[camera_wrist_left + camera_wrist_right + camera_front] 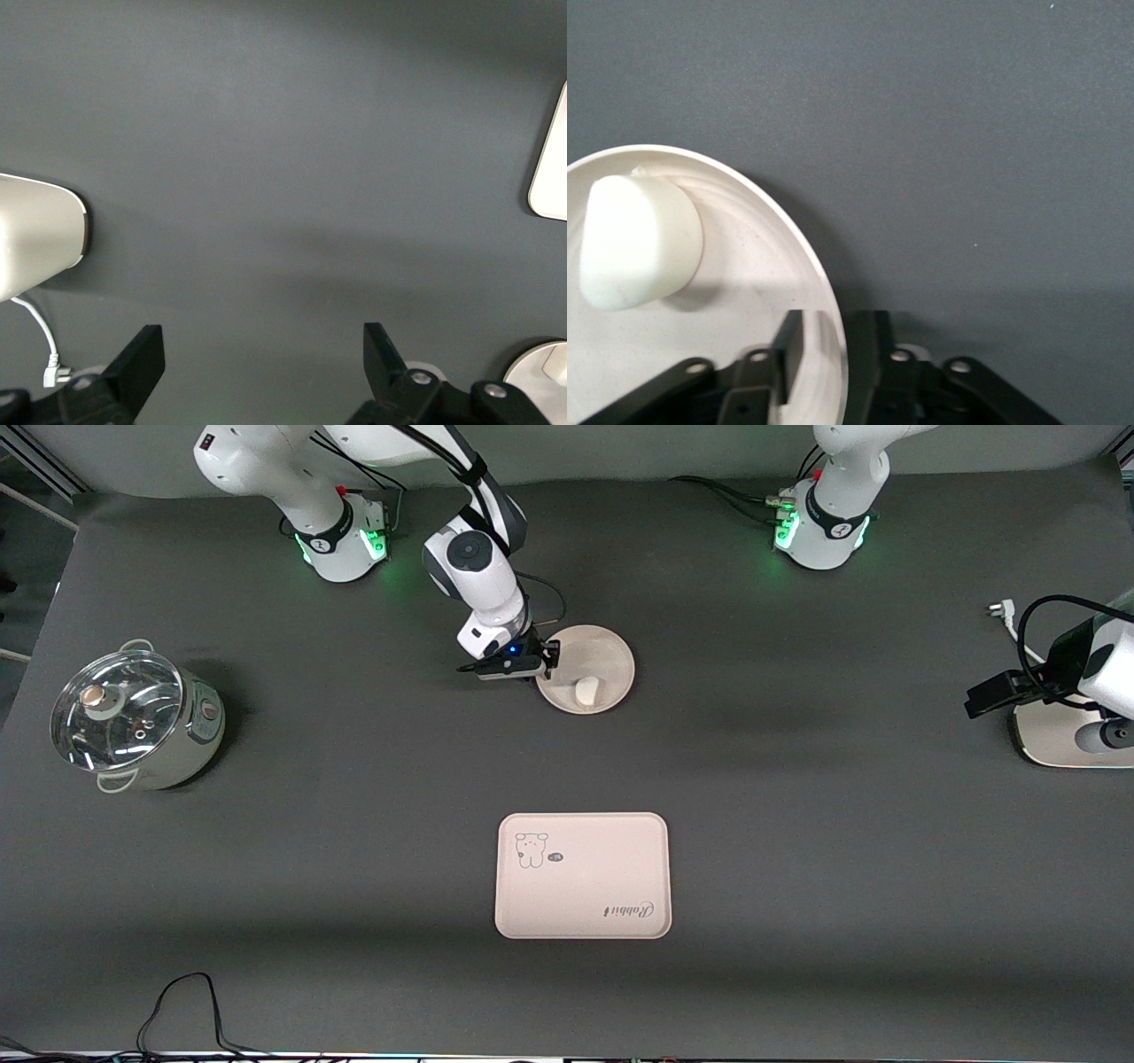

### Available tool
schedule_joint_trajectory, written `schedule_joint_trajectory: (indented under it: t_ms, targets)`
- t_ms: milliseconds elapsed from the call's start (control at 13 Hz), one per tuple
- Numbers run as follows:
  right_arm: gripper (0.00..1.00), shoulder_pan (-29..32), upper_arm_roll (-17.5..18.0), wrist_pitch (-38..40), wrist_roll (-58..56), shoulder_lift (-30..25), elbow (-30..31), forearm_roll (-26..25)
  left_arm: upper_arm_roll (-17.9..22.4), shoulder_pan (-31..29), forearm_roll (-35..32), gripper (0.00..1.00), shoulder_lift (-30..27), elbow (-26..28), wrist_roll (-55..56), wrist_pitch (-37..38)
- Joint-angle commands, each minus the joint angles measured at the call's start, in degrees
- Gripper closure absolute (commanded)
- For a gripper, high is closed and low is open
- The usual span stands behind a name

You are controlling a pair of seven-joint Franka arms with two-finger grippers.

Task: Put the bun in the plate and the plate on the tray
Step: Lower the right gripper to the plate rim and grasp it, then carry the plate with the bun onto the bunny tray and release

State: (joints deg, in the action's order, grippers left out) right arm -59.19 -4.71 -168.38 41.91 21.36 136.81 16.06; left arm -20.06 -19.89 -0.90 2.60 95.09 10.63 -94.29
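The round cream plate (607, 651) lies on the dark table in front of the right arm's base. The small off-white bun (586, 690) lies in it, by the rim nearest the front camera. My right gripper (551, 662) is low at the plate's edge toward the right arm's end. In the right wrist view its gripper (833, 354) has one finger inside the plate (744, 292) and one outside, closing on the rim, with the bun (642, 243) close by. The rectangular tray (585, 886) lies nearer the front camera. My left gripper (983, 695) waits open and empty (264, 363).
A white pot with a glass lid (133, 717) stands at the right arm's end. A white appliance (1063, 740) and a plug on a cable (999, 611) lie at the left arm's end under the left hand. A black cable (186, 1001) loops at the front edge.
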Motion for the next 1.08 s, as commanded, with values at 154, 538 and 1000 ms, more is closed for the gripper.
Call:
schedule_joint_trajectory:
  t_ms: [154,538,1000]
  targets:
    - [0.87,-0.3,0.1,0.7,-0.2,0.3,-1.0,1.7,0.0,0.1,0.5,0.00,0.3,-0.9,-0.7,0.1]
    - [0.98,0.0,0.1,0.8,-0.7,-0.8,-1.0,1.7,0.0,0.0,0.7,0.00,0.3,-0.9,-0.8,-0.1]
    - [1.00,1.9,0.0,7.4,-2.3,-7.4,-1.2,1.7,0.0,0.1,0.7,0.00,0.4,-1.0,-0.7,-0.2]
